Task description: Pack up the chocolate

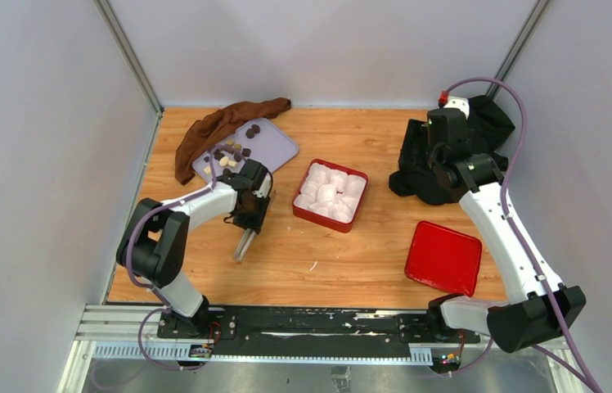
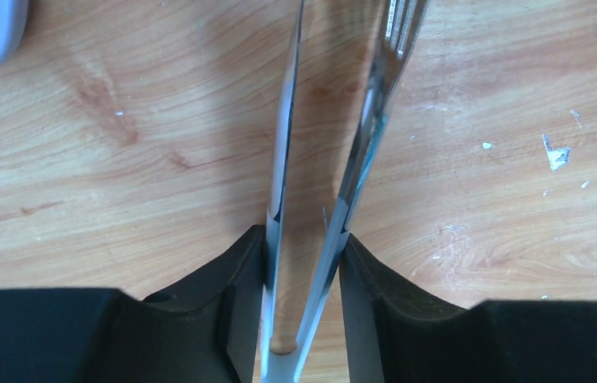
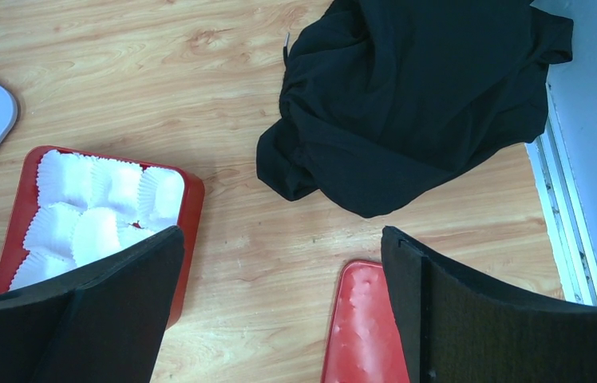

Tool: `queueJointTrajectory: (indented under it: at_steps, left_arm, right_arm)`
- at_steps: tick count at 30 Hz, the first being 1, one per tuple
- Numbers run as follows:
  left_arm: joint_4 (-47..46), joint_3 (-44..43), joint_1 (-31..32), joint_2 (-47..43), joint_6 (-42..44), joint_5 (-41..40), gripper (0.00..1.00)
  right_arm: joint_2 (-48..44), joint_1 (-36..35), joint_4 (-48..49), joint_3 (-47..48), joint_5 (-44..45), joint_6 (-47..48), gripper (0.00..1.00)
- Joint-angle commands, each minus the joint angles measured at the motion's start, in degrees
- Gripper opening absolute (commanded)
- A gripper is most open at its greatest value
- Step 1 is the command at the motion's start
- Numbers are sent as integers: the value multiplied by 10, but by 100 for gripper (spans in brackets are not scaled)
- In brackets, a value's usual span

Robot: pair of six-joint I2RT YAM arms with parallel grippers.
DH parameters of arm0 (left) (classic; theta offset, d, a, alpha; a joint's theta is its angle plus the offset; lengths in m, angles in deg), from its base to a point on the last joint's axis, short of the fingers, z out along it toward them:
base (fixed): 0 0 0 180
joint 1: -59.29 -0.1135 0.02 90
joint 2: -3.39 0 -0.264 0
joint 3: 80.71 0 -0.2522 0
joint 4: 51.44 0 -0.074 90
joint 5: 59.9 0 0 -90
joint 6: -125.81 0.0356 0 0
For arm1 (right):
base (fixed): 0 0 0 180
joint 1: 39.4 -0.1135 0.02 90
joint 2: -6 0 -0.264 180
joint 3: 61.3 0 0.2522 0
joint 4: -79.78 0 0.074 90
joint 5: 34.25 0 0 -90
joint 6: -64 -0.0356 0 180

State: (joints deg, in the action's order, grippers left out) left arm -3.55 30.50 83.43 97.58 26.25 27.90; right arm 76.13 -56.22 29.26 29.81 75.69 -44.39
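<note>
Left gripper (image 2: 302, 246) is pinched onto a pair of metal tweezers (image 2: 282, 159), blades a little apart. Their tips run off the top of the wrist view, and from overhead they're too small to tell if anything's between them. They lie nearly flat just over the wooden table (image 1: 352, 262), grey walls all round. The chocolate (image 1: 236, 152) sits on a lavender tray (image 1: 280, 146) back left, partly hidden behind that wrist, with a brown cloth (image 1: 221, 124) beside it. Mid-table there's a red box (image 1: 321, 222) of white paper cups (image 1: 329, 193), and a red lid (image 1: 443, 256) off to the right. Right gripper (image 3: 282, 239) is spread wide, holding nothing — arm stretched out, hovering by a black cloth (image 3: 423, 96).
</note>
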Motion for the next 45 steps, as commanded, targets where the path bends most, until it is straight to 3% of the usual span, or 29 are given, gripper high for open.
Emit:
queueJointTrajectory:
  at_steps: [1,5,12,15,22,27,37,43,45]
  left_arm:
    - [-25,30,6,-31,-99,-37,41]
    - [-29,37,31,-44,-162,-73,47]
    - [-31,31,47,-56,-192,-132,86]
    - [-22,22,47,-37,-164,-145,95]
    - [-59,54,47,-48,-104,-115,93]
    - [-100,86,46,-70,-91,-98,82]
    - [-100,73,45,-19,-93,-49,68]
    - [-87,63,44,-21,-102,-65,47]
    - [-83,62,44,-26,-103,-69,52]
  right_arm:
    - [-12,4,4,-10,-2,-4,97]
    - [-10,4,3,-10,-7,-8,96]
    - [0,4,2,-5,-20,-11,96]
    - [-2,4,1,-6,-19,-11,96]
    - [-13,4,-9,-20,-7,-14,96]
    - [-17,3,-13,-28,-1,-17,96]
    - [-19,4,-16,-27,4,-14,96]
    - [-23,4,-19,-29,9,-11,96]
    - [-23,4,-22,-29,11,-10,96]
